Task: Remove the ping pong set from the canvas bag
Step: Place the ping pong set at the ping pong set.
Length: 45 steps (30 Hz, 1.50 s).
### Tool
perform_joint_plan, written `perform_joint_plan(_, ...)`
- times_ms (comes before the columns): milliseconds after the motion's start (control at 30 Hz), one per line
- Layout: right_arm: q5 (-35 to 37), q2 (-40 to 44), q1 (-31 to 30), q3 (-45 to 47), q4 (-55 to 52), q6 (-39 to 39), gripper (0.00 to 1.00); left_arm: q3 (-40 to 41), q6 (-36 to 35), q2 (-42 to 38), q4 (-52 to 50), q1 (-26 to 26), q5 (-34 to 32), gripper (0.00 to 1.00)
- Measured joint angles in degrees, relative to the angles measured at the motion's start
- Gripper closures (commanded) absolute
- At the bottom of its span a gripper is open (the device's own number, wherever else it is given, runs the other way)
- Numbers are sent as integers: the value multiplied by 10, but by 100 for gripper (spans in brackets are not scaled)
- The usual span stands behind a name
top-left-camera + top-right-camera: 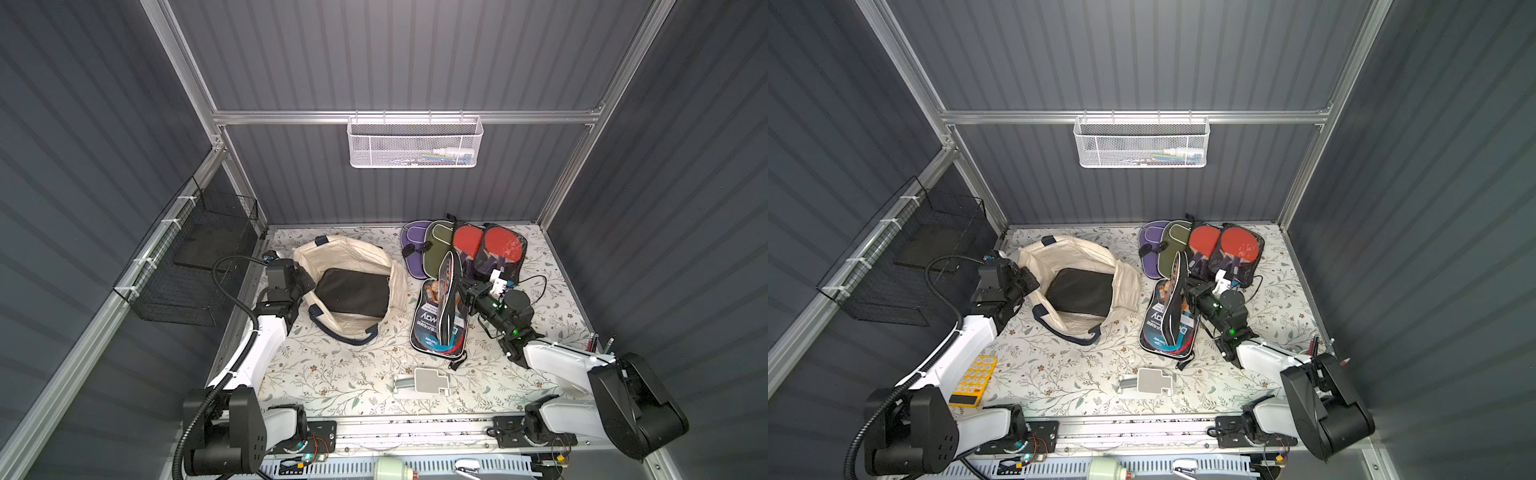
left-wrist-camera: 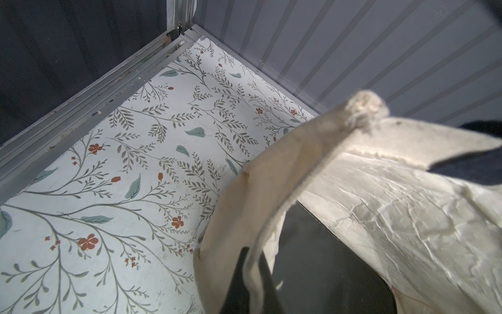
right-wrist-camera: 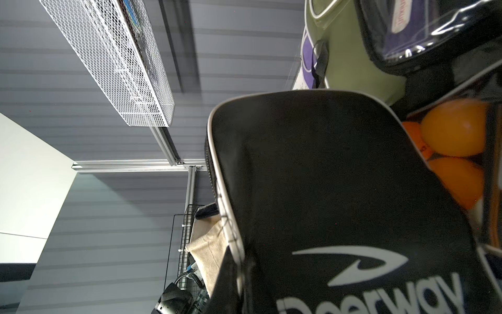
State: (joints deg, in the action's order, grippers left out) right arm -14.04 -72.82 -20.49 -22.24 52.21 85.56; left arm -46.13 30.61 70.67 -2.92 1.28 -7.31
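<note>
Our left claw [image 1: 306, 281] pinches the rim of the canvas bag [image 1: 345, 249]. Our right claw [image 1: 460, 291] is clamped thin on the ping pong set [image 1: 445, 299], which is held upright over another case, outside the bag. Released so, we think it may topple onto the case below.

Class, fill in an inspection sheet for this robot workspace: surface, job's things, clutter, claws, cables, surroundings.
Surface: floral table, partly covered.
Job's things: bag lies open, black pouch inside; set outside the bag, held above another case.
Clutter: paddle covers, red paddles, grey bracket, calculator, pens.
Claws: left claw shut on bag rim; right claw shut on set.
Cables: hose along left arm; thin wire by right arm.
Surroundings: white basket on rear rail; black basket on side wall.
</note>
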Motion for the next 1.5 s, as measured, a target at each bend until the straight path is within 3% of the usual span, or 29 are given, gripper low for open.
perform_joint_plan(367, 3, 132, 33, 1, -178, -57, 100, 0, 0, 0, 0, 0, 0, 100)
perform_joint_plan(533, -3, 143, 53, 4, -212, -70, 100, 0, 0, 0, 1, 0, 0, 100)
perform_joint_plan(1233, -36, 91, 24, -22, -161, -43, 100, 0, 0, 3, 3, 0, 0, 100)
perform_joint_plan(1500, -38, 21, 8, -30, -73, -10, 100, 0, 0, 5, 5, 0, 0, 100)
